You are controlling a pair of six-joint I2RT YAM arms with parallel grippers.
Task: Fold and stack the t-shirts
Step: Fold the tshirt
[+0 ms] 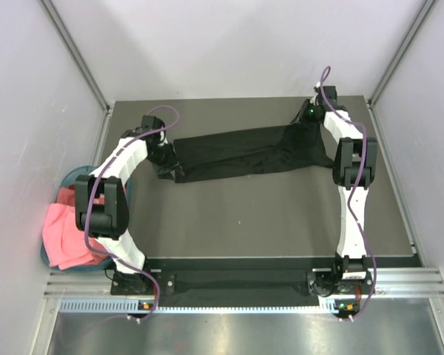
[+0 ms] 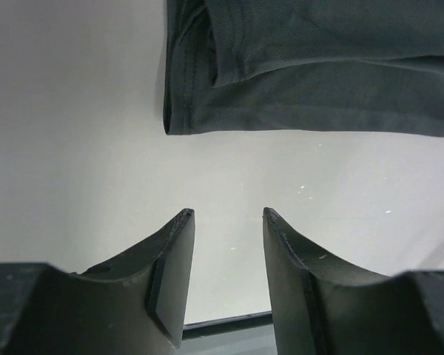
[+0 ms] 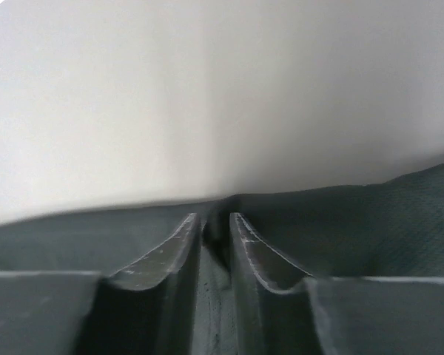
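A plain black t-shirt (image 1: 244, 151) lies across the back of the dark table (image 1: 266, 222) as a long folded band. My left gripper (image 1: 166, 166) hovers at its left end. In the left wrist view this gripper (image 2: 228, 214) is open and empty, and the shirt's folded corner (image 2: 318, 74) lies a little beyond its fingertips. My right gripper (image 1: 303, 127) is at the shirt's right end. Seen from the right wrist, its jaws (image 3: 214, 218) stand close together with a pinch of the black fabric (image 3: 399, 214) between the tips. Pink and red t-shirts (image 1: 66, 233) are heaped at the left.
A round teal basket (image 1: 63, 185) sits off the table's left edge and holds the pink and red fabric. Grey walls close in the table on the left, back and right. A metal rail (image 1: 237, 285) runs along the near edge between the arm bases.
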